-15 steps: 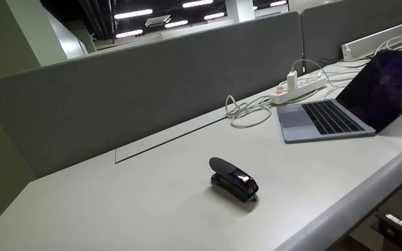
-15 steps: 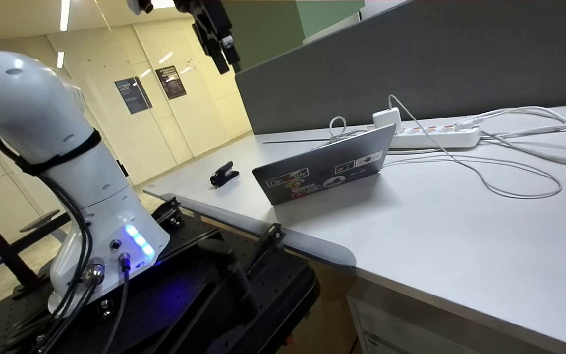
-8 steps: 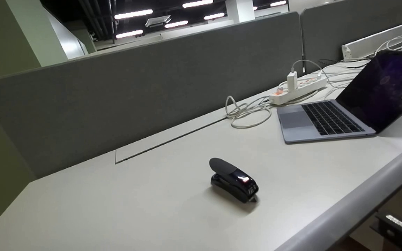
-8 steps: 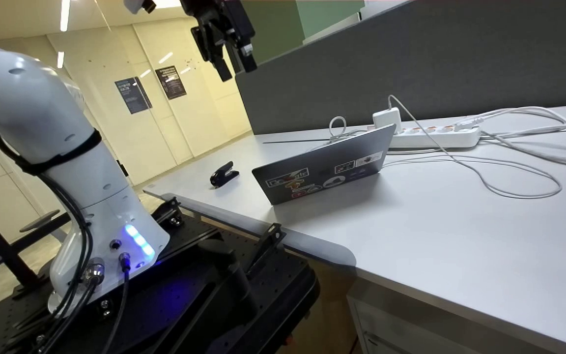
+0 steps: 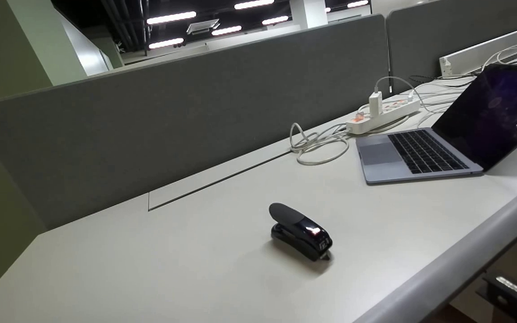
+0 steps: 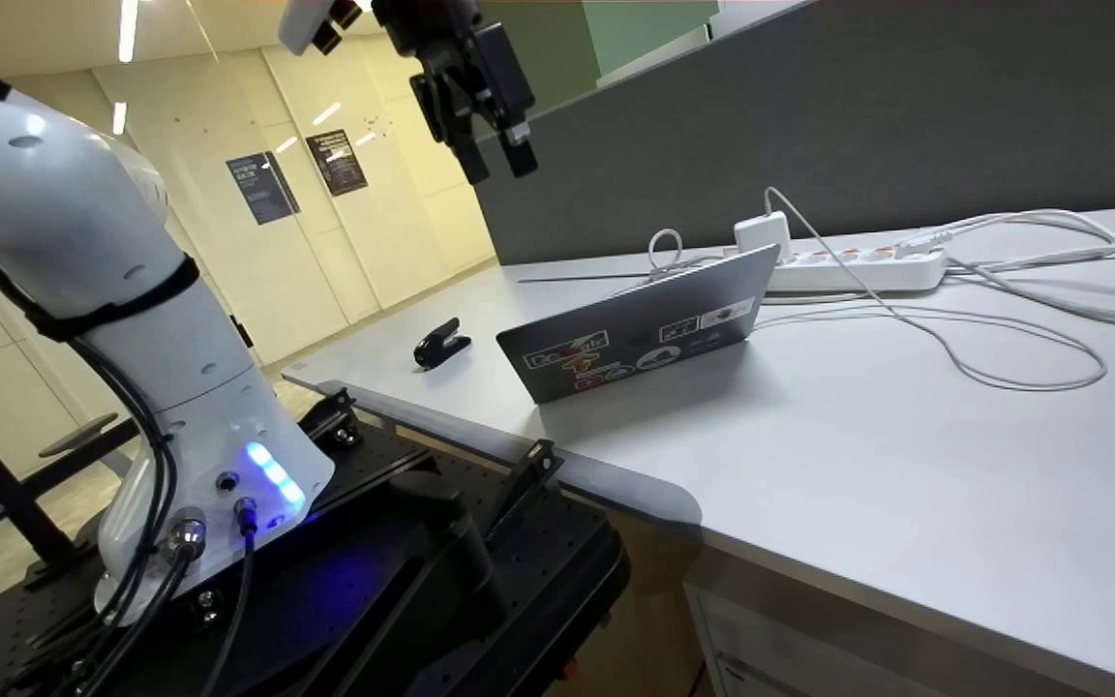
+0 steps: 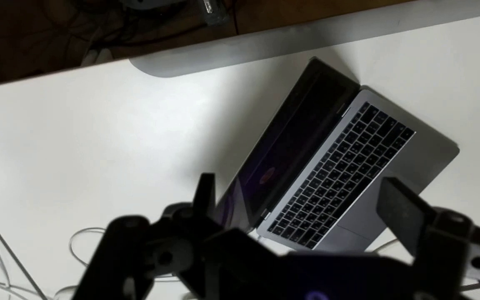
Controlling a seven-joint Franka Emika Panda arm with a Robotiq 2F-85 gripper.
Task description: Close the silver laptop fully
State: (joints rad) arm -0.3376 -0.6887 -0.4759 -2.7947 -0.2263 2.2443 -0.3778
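Clerk: Condition and location of the silver laptop (image 7: 336, 171)?

Inspector: Open on the bench (image 5: 173, 264), base (image 5: 413, 157) flat, lid (image 6: 643, 329) leaning back past upright; closing is judged not yet begun. In both exterior views it lies to the right of the black stapler (image 5: 303, 226), well apart from it. The stapler appears to have no part in the work

Clerk: And the fingers (image 7: 404, 214)?

Inspector: Spread wide, holding nothing. They point down, above the laptop and touching nothing. The height is judged to have a reason: the tips would need to clear the lid's upper edge before coming down behind its stickered outer face

Clerk: What does the next move call for?

Inspector: In this assessment, a push rather than a grip. Contact high on the outer face, then a steady sweep over towards the keyboard (image 7: 340, 179) and down, would be sound. Pressing on the dark screen (image 5: 494, 112) side would likely drive the lid further back; pressing low could slide the whole laptop

Clerk: Any obstruction noted?

Inspector: The white power strip (image 6: 858, 276) lies just beyond the laptop on the far side, in front of the grey partition (image 6: 858, 106), presumably placed there to stay out of the way. Whether it feeds the laptop cannot be told
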